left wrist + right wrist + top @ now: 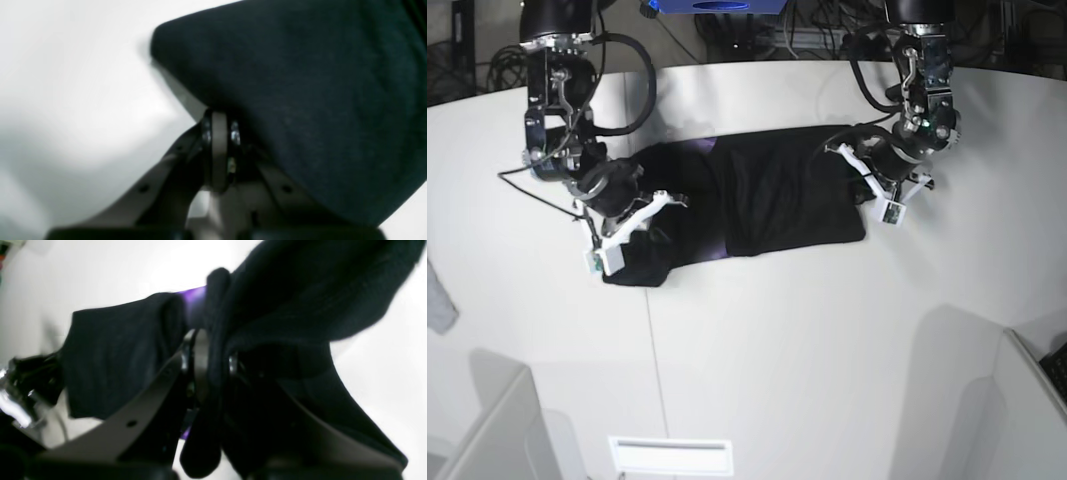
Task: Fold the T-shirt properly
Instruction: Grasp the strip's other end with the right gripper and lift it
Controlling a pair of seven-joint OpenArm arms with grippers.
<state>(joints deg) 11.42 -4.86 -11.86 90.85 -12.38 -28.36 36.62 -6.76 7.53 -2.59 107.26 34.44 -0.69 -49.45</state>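
Worktop (757, 340): white, curved along the far edge; carried the shirt across its far middle.
T-shirt (757, 195): lay spread sideways on the worktop between the two arms, black, partly doubled; a darker panel already lapped over the middle, one end bunched near the right hand, the other end under the left hand.
Step in hand: judged to be a mid-fold, both ends pinched and raised a little, the right hand's end ready to be carried over the body of the shirt.
Next move: likely called for carrying the right hand's end over toward the middle while the left hand held its end almost in place, keeping the edge taut and level, laying it square onto the rest, then letting go.
Right hand (206, 353): closed narrowly on a thick bunch of black cloth; purple print (195, 295) showed just behind the fold.
Left hand (220, 133): pressed fully together at the hem, cloth draped over it; gripping the shirt's edge as far as could be judged, though the pinch itself was hidden.
Look of the cloth: soft, matte, limp; wrinkled and bunched at the right hand's end, smoother at the other.
Grey scrap (439, 300): at the worktop's edge, well apart from the shirt.
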